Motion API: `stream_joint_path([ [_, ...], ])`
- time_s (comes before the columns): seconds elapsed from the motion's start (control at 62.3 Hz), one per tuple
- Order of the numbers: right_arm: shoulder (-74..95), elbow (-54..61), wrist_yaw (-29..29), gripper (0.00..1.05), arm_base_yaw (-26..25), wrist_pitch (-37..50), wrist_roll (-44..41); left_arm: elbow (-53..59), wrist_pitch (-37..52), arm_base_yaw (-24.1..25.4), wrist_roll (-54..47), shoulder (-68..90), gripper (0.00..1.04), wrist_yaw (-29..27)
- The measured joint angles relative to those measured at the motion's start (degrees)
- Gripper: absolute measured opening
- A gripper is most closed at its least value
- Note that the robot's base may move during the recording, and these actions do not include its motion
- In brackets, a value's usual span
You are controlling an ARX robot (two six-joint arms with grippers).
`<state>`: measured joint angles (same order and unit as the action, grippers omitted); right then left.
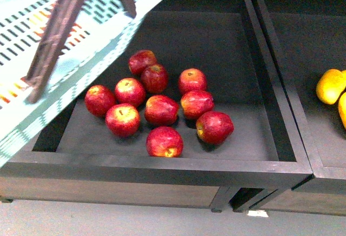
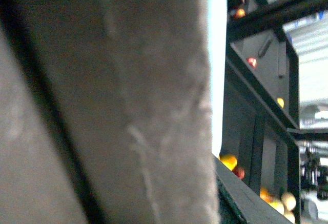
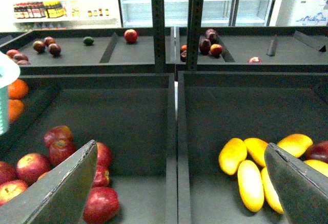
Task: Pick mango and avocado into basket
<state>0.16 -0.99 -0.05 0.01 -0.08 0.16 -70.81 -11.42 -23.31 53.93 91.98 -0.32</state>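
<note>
The teal lattice basket (image 1: 111,14) hangs tilted at the upper left of the front view, its brown ribbed handle (image 1: 57,31) across it. A blurred brown handle (image 2: 128,106) fills the left wrist view, and my left gripper is shut on it with its fingers hidden. Several yellow mangoes (image 3: 251,183) lie in the right-hand tray, also at the front view's right edge (image 1: 330,86). My right gripper (image 3: 180,147) is open above the divider between the two trays, with one finger (image 3: 300,183) over the mangoes. A small dark green fruit (image 3: 88,40) on the far shelf looks like the avocado.
Several red apples (image 1: 161,109) lie in the black tray (image 1: 162,166) below the basket, whose corner overhangs them. A raised divider (image 3: 171,147) separates the two trays. Oranges (image 3: 18,88) sit beside the basket's rim. Shelf posts (image 3: 158,24) and more fruit stand behind.
</note>
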Motion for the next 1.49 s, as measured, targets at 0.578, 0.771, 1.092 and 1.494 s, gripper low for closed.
stream_joint_path([
  [0.578,0.00,0.00,0.02,0.96,0.00,0.00,0.00,-13.92,-4.22,-14.12,-4.63,11.21,0.30,10.19],
  [0.771,1.09,-0.61,-1.31,0.96,-0.55,-2.05,0.92,-13.92,-4.22,-14.03,-4.68,11.21,0.30,9.27],
  [1.092,43.74,-16.37,-27.91,0.96,-35.08,0.52,5.79,-13.92,-4.22,-13.75,-4.85,11.21,0.30,9.18],
  [1.494,104.10,-40.57,-15.50,0.96,-38.47,20.00,-17.70,-13.92,-4.22,-13.77,-4.81,11.21,0.30,9.11],
])
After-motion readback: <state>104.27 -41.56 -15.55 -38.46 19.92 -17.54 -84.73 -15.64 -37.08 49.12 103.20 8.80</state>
